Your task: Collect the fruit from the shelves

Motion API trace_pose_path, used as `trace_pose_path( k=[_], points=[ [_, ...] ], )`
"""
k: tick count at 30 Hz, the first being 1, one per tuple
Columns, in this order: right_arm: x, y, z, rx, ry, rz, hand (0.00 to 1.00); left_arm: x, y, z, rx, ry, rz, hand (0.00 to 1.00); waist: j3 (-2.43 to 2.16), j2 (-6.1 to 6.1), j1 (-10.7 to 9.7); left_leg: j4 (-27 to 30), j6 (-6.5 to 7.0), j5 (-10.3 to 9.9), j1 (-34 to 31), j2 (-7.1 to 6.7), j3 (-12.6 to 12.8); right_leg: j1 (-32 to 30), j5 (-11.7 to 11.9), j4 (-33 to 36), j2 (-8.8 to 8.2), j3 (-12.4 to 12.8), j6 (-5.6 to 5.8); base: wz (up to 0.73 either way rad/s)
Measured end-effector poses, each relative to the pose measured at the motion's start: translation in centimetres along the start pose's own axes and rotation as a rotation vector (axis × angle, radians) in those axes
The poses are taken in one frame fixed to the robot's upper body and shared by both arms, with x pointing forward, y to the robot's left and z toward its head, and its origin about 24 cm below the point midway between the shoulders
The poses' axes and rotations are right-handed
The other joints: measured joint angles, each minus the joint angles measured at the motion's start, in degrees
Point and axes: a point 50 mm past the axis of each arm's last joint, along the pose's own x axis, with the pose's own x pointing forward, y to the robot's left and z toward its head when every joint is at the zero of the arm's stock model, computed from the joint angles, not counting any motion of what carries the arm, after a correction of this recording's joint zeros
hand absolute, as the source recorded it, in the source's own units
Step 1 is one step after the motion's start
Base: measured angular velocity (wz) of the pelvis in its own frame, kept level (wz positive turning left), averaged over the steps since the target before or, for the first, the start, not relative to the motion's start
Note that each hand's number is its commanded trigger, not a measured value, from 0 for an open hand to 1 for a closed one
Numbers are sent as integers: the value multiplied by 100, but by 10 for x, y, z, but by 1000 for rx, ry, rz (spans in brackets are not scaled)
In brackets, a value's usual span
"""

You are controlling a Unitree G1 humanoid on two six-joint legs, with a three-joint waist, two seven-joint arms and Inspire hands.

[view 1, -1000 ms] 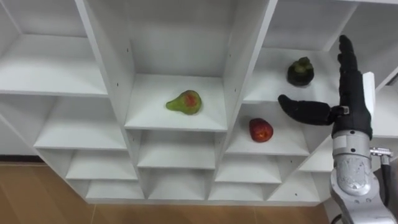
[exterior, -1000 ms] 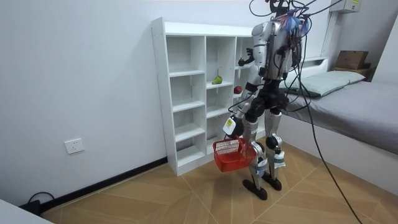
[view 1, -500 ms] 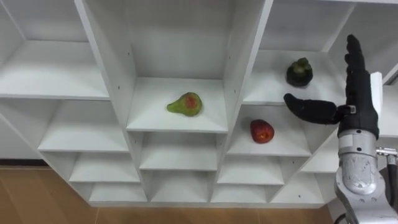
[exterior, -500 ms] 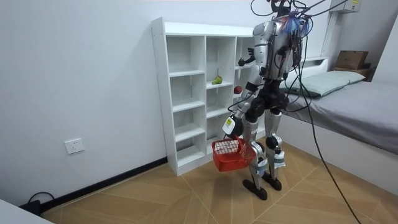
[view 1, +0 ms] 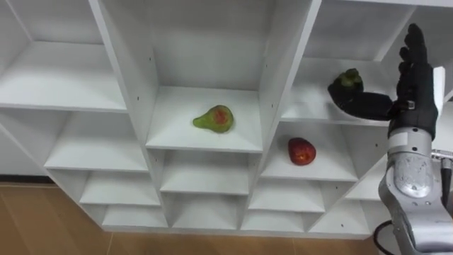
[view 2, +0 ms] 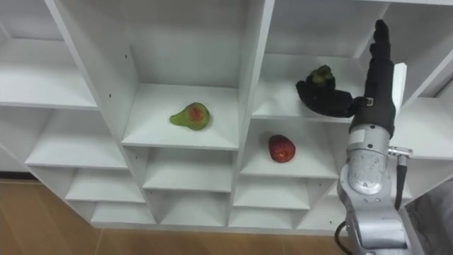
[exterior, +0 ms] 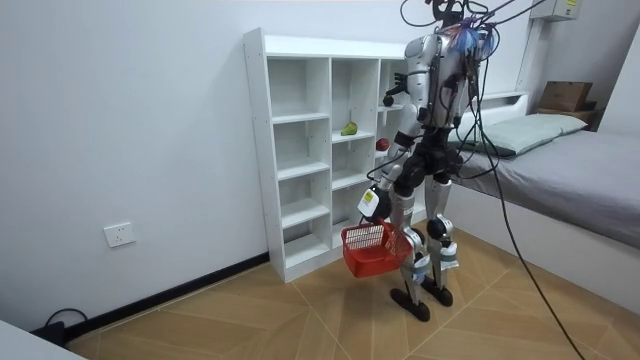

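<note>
A dark mangosteen [view 1: 347,79] sits on a shelf in the closet's right column. My right hand [view 1: 412,85] is raised beside it, open, fingers straight up, its thumb reaching left across the front of the fruit [view 2: 320,76]. One shelf lower lies a red apple [view 1: 301,151]. A green pear with a red patch [view 1: 214,118] rests in the middle column. In the room view I stand facing the white closet [exterior: 300,150], and my left hand [exterior: 384,192] hangs low, carrying a red basket [exterior: 372,250] by its handle.
The other closet compartments [view 1: 78,78] hold nothing. A bed [exterior: 570,170] stands close behind me on the room view's right. Wooden floor [exterior: 250,320] stretches towards the room view's left.
My right hand has risen and moved in towards the mangosteen, so its thumb now crosses the front of the fruit. The basket stays low at my left side.
</note>
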Motion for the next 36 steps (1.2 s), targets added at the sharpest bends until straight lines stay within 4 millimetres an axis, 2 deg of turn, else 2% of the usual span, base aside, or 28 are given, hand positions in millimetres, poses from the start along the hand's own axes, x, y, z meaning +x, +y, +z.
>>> trace_pose_path(
  k=[6, 8, 17, 30, 36],
  points=[
    [6, 2, -4, 23, 39, 20, 0, 0, 0, -1, 1, 5, 0, 100, 15, 61, 4, 24, 0, 0, -44, -5, -4, 7, 0, 6, -6, -34, 0, 0],
    [7, 2, -6, 18, 51, 25, 0, 0, 0, -1, 3, 10, 0, 100, 7, 79, -1, 23, 0, 0, -47, -6, -10, 9, 0, 8, -8, -64, 0, 0],
    [7, 2, -10, 36, 82, 47, 0, 0, 0, -2, 11, 16, 1, 100, 5, 91, 5, 13, -1, 2, -52, -8, -32, 10, 0, 8, -14, -155, 0, 0],
    [6, -2, -27, -5, 155, 56, 0, 0, 1, 2, 25, 2, -10, 100, -2, -15, 136, 36, 4, 6, -59, -23, -59, 17, -1, 8, -30, -151, 1, 1],
    [6, -1, -30, -8, 167, 67, 0, 0, 1, 2, 24, 2, -12, 100, 16, -55, 146, 62, 6, 6, -73, -32, -76, 22, -1, 16, -37, -158, 1, 0]
  ],
)
